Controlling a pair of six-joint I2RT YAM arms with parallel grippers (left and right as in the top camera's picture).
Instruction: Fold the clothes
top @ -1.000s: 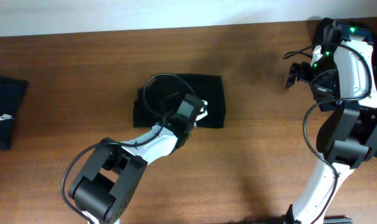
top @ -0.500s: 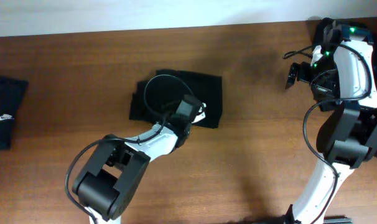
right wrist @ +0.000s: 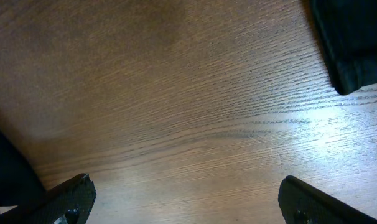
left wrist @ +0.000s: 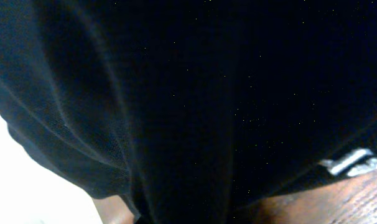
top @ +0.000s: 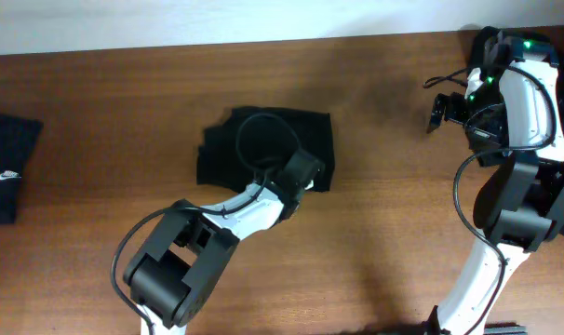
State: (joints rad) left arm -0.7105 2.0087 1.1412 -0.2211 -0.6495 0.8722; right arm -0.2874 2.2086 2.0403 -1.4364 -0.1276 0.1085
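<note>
A bunched black garment (top: pixel 263 149) lies mid-surface, nearer the far edge, with bare wood of the surface (top: pixel 403 233) open on every side. The left tool (top: pixel 305 177) sits at the garment's near right edge, and fabric fills its camera, and it is clenched on the cloth. The right tool (top: pixel 437 112) hangs released near the far right corner, well apart. A second black garment (top: pixel 5 167) lies at the left edge.

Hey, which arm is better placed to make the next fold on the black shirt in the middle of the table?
Left. The left gripper is right at the black shirt's near edge, with cloth filling its wrist view. The right gripper hangs open over the table, well away from it.
</note>
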